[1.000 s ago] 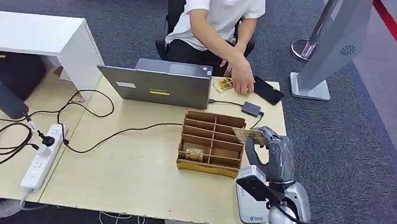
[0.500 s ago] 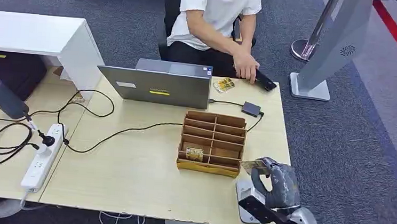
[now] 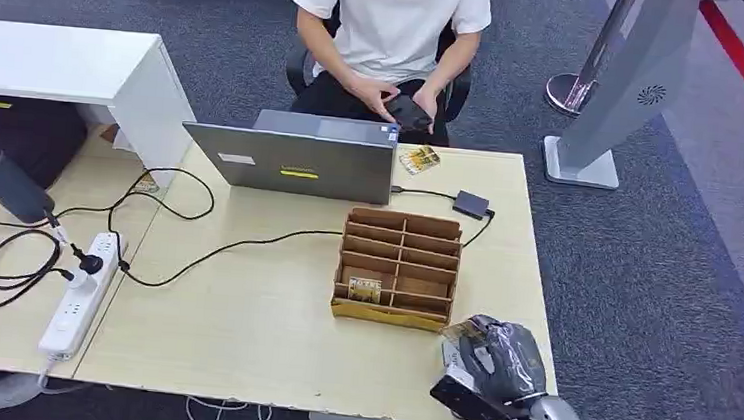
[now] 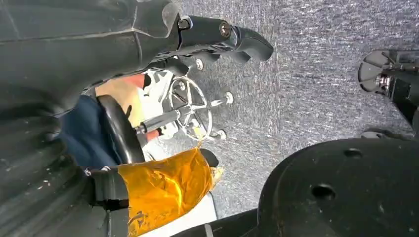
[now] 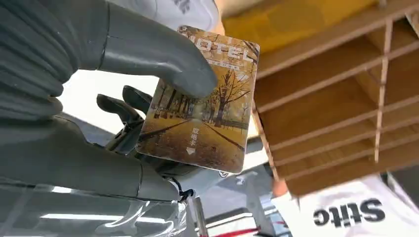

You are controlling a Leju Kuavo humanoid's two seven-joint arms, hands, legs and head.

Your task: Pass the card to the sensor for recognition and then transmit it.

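Note:
My right hand (image 3: 499, 360) pinches a hotel card (image 5: 202, 118) with an autumn tree picture between thumb and fingers. In the head view the card (image 3: 463, 328) sticks out from the hand toward the cardboard organizer (image 3: 399, 267), low over the white sensor (image 3: 451, 357) at the table's front right corner. The hand hides most of the sensor, and whether the card touches it cannot be told. Another card (image 3: 364, 288) stands in a front slot of the organizer. My left hand (image 4: 217, 34) hangs over the carpet, holding nothing, fingers stretched out.
A person sits behind the grey laptop (image 3: 297, 154), holding a black phone (image 3: 408, 111) in both hands. More cards (image 3: 418, 159) and a small dark box (image 3: 471, 204) lie on the far side. Cables and a power strip (image 3: 81, 292) lie to the left.
My right hand has carried the card down over the sensor. The person picked the phone up off the table and leaned back.

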